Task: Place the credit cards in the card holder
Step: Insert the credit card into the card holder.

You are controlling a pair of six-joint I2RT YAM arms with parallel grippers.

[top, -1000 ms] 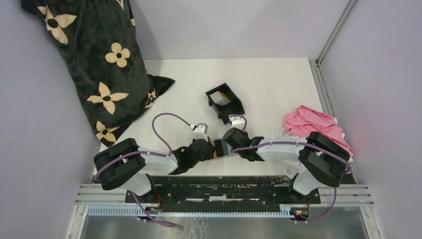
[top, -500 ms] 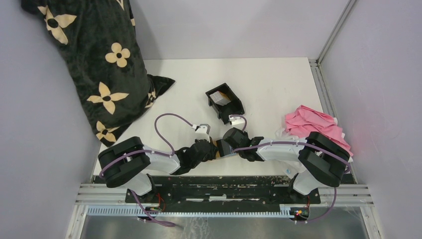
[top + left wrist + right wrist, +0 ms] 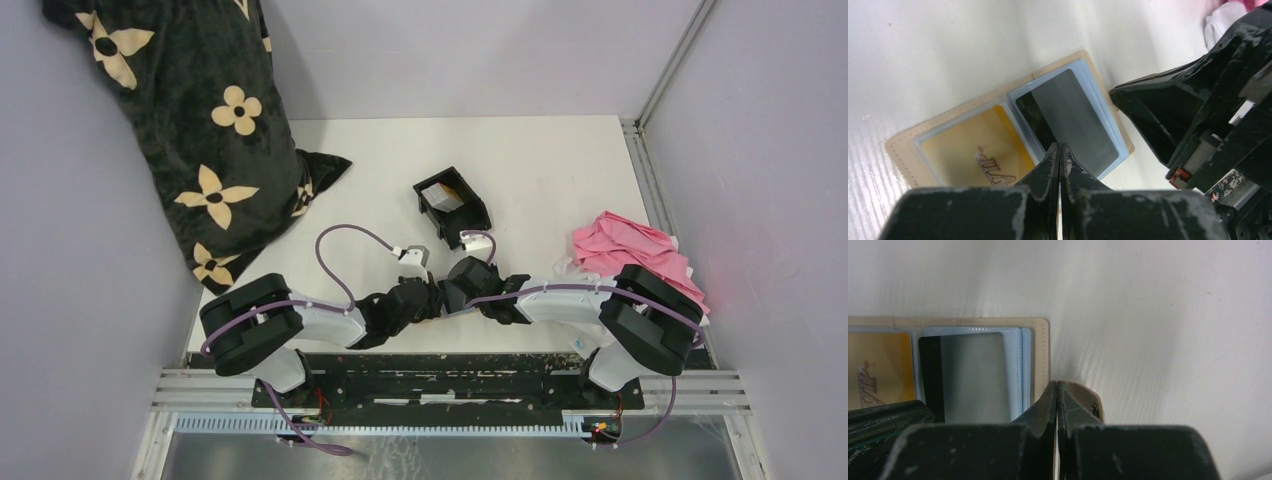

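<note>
The tan card holder lies open and flat on the white table. A golden-yellow credit card sits in its left clear sleeve. A pale grey credit card with a black stripe sits in its right sleeve. My left gripper is shut, its tips down on the holder's middle at the grey card's striped edge. My right gripper is shut too, its tips at the holder's right edge, on the snap tab. From above, both grippers are close together near the table's front and partly cover the holder.
A black two-compartment tray with something pale inside stands just behind the grippers. A pink cloth lies at the right edge. A black flowered cushion fills the far left. Grey walls close in three sides.
My left gripper has slid right over the holder toward the right gripper. The holder, partly visible between them a second ago, still is from above. The right arm stayed put.
</note>
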